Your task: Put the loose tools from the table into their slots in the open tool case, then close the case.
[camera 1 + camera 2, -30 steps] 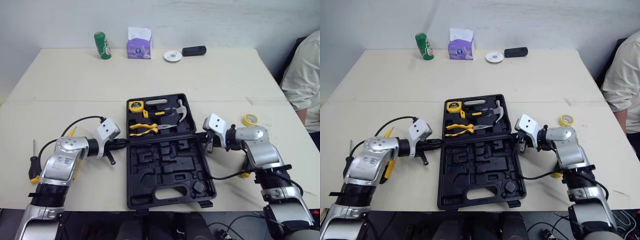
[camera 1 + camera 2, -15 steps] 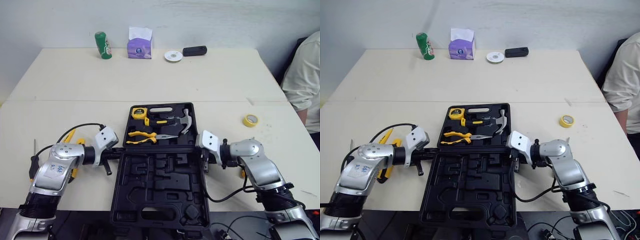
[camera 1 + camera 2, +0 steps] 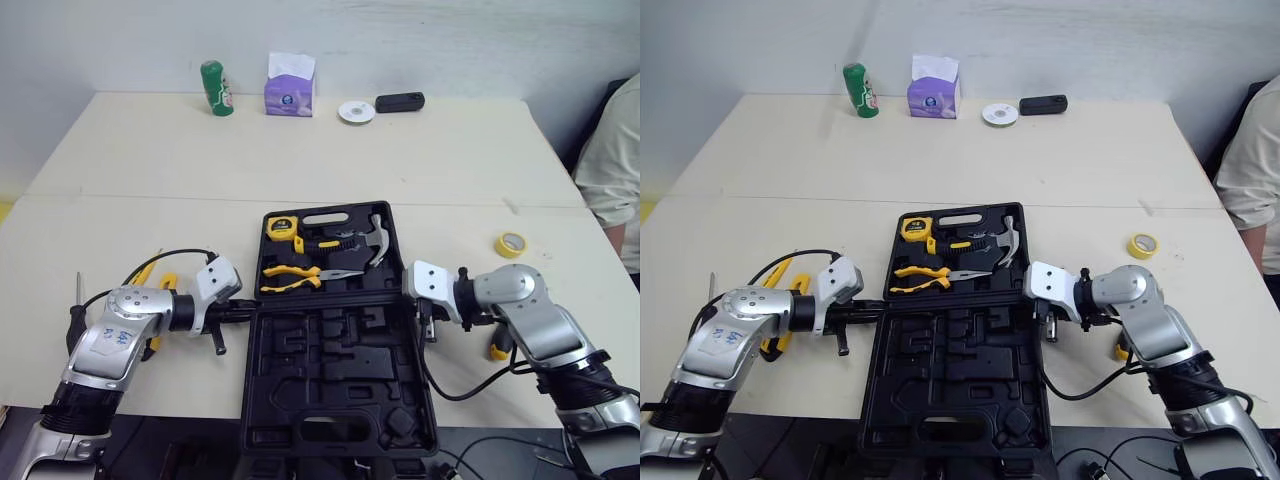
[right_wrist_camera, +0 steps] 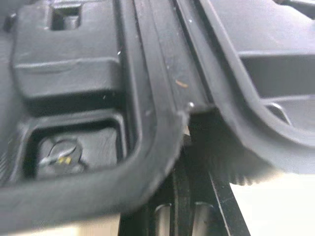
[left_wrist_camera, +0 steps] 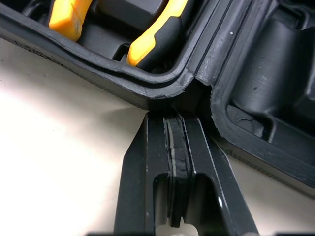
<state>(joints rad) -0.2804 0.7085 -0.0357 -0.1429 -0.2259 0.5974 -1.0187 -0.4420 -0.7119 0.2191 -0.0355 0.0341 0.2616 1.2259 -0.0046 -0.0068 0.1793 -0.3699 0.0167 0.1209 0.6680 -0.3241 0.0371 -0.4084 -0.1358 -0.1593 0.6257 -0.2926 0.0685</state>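
Note:
The black tool case (image 3: 340, 372) lies open on the table, its near half showing bare slots and reaching past the front edge. The far half holds a yellow tape measure (image 3: 280, 227), yellow-handled pliers (image 3: 300, 281) and a hammer (image 3: 377, 240). My left gripper (image 3: 245, 306) is shut, its tips pressed into the hinge notch (image 5: 177, 101) on the case's left side. At the right end of the hinge my right gripper (image 3: 427, 325) is shut against the rim (image 4: 162, 142). A black-handled screwdriver (image 3: 75, 312) and yellow-handled tools (image 3: 152, 277) lie loose by my left arm.
A yellow tape roll (image 3: 511, 243) lies right of the case, and a yellow-handled item (image 3: 497, 346) sits by my right forearm. Along the far edge stand a green can (image 3: 213, 88), a tissue box (image 3: 290, 84), a white disc (image 3: 356, 111) and a black device (image 3: 400, 102). A person's sleeve (image 3: 612, 160) borders the right side.
The camera has shifted. The case has slid a little toward the table's front edge, with both grippers staying at its hinge ends.

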